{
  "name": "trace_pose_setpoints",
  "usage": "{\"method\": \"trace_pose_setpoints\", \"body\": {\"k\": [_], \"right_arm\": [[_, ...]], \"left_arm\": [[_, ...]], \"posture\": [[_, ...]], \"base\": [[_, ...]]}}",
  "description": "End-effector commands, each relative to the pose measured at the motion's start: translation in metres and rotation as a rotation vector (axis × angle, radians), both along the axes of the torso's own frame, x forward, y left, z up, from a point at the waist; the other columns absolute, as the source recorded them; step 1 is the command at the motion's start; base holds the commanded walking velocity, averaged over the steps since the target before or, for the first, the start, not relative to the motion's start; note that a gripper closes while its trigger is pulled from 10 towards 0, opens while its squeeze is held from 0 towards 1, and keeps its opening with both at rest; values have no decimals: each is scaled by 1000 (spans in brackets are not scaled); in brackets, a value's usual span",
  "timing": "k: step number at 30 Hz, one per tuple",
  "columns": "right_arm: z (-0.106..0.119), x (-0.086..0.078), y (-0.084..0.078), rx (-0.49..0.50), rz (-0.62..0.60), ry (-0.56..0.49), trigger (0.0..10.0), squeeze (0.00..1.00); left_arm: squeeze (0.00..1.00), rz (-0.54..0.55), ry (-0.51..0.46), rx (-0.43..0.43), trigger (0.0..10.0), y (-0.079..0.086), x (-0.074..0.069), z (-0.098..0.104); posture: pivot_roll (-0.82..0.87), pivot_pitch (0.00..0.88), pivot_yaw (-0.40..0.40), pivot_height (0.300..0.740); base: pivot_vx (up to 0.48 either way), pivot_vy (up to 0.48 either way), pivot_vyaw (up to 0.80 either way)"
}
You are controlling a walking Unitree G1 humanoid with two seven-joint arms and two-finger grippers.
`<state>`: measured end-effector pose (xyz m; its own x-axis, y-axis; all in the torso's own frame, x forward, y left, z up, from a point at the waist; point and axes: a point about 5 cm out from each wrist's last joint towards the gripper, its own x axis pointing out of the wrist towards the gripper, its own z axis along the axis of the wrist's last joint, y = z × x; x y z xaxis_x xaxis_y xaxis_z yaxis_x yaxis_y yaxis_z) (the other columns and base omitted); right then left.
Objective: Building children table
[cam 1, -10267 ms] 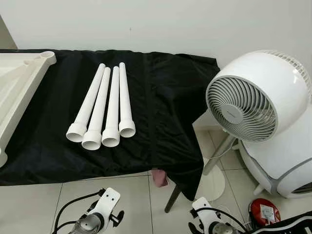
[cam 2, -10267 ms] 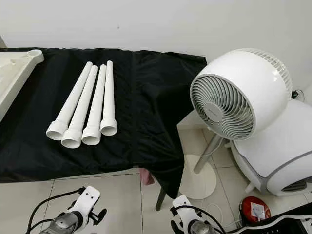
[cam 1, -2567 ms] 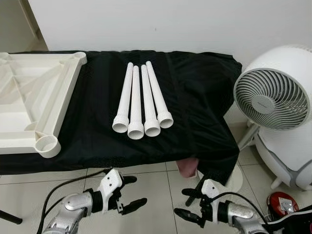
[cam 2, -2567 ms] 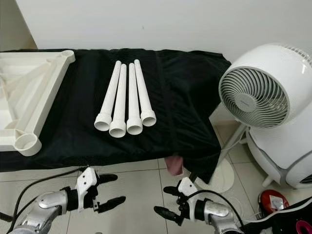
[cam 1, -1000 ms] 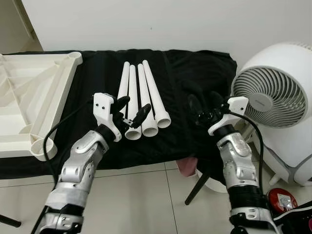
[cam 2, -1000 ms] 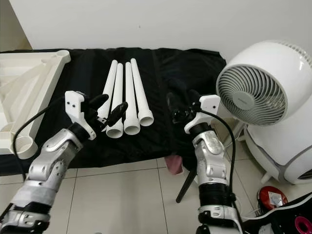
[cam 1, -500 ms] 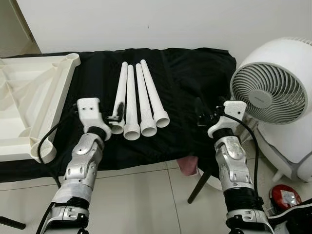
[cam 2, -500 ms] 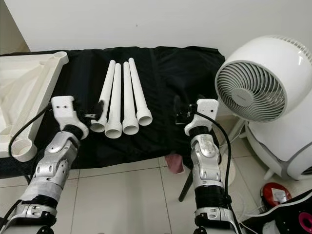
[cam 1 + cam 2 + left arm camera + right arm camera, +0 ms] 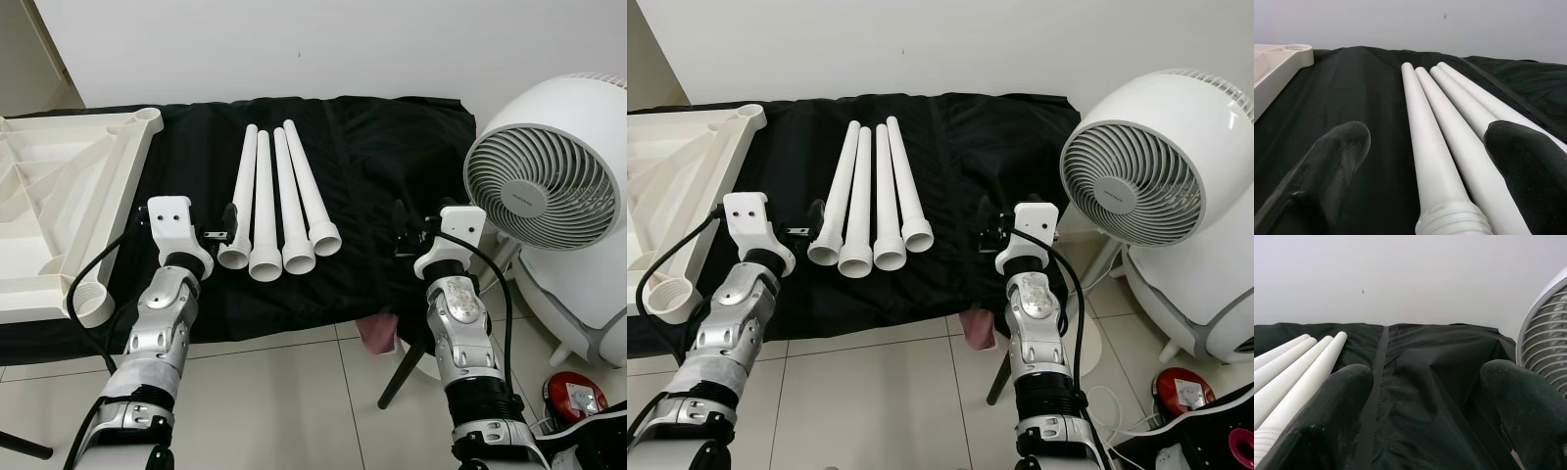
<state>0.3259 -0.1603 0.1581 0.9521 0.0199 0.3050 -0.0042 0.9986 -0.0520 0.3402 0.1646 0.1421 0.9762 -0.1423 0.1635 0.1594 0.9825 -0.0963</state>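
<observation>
A worktop draped in a black cloth (image 9: 362, 157) stands against a plain white wall (image 9: 323, 44), with pale floor tiles (image 9: 294, 401) below its near edge. Taking the four white table legs (image 9: 276, 201) as the landmark: they lie side by side on the cloth, near the middle of the worktop, threaded wide ends toward the robot. To their left lies the cream children's tabletop (image 9: 69, 201), upside down, its ribs and round corner sockets showing; its left part is cut off by the frame edge. The left gripper (image 9: 1420, 161) hovers at the wide end of the leftmost leg, its jaws spread wide with that leg's end below them and to the right, not touching it. To the right of the legs the right gripper (image 9: 1425, 396) is held over bare cloth, jaws likewise wide and empty. Further right, beyond the worktop's edge, stands a white round fan (image 9: 549, 191). A pink scrap (image 9: 377, 333) peeks from under the cloth's hanging hem; what it is cannot be told.
</observation>
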Motion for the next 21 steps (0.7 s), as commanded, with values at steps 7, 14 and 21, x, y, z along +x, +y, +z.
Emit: {"method": "trace_pose_setpoints", "body": {"k": [7,14,21], "right_arm": [[-14,-15,-7,-15,-38,19,10000,0],[-22,-15,-5,-43,-18,42,10000,0],[-17,-11,-3,-43,-9,29,10000,0]], "left_arm": [[0,94,46,-72,10000,13,-22,-21],[0,55,79,-48,10000,8,-26,-30],[0,58,61,-14,10000,5,-22,-26]], "posture": [[-108,0,41,740],[-82,0,20,740],[-77,0,10,740]], "base": [[0,0,0],[0,0,0],[0,0,0]]}}
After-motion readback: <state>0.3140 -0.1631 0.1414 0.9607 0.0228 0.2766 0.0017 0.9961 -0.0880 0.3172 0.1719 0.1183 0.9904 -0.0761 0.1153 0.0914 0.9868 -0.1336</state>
